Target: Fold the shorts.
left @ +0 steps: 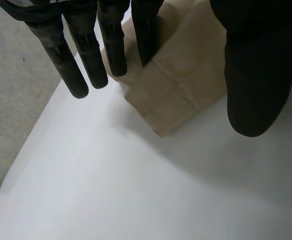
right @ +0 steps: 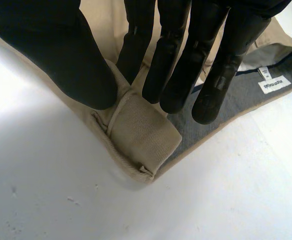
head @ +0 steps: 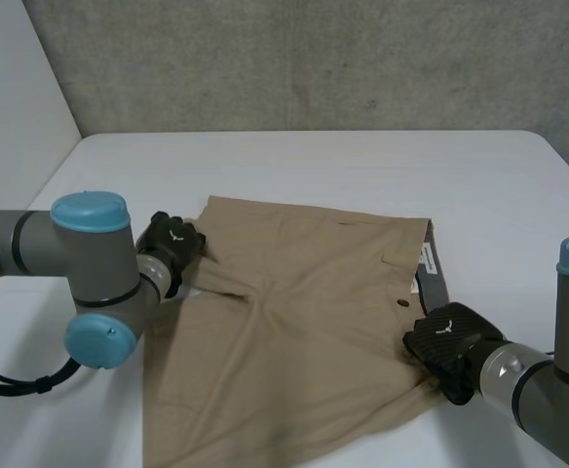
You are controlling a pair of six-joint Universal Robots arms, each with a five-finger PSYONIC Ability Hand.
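Note:
Tan shorts lie spread flat on the white table, waistband toward my right arm and legs toward my left. My left hand hovers at the far leg's hem corner. Its fingers are straight, the thumb stands wide apart, and the cloth is raised between them. My right hand is at the near waistband corner. Its thumb and fingers pinch a raised fold of the waistband. The grey inner lining and a white label show beside it.
A grey concrete wall rises behind the table's far edge. Bare white tabletop surrounds the shorts, wide at the back and right. My left arm's elbow sits low over the left side, beside the near leg.

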